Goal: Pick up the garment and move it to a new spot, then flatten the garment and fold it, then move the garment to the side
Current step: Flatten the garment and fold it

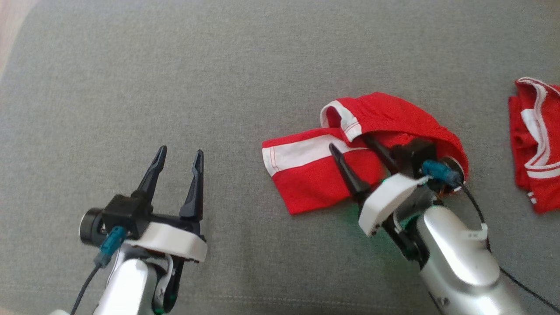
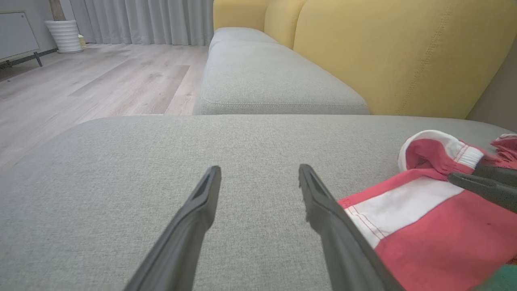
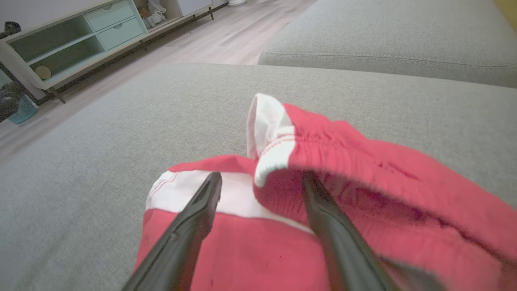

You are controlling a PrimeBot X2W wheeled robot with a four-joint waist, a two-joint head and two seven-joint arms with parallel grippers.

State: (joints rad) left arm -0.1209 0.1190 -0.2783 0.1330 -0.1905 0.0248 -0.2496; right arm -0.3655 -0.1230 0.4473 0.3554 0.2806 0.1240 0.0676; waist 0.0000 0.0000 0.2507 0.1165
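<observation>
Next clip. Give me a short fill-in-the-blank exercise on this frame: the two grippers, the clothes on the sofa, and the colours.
1. The right gripper reaches onto the red and white garment with its jaws ____.
2. The left gripper hovers over a bare cushion whose colour is ____.
3. A second red garment lies at the head view's ____ edge.
4. The sofa back is coloured ____.
Missing words: open; grey; right; yellow.
</observation>
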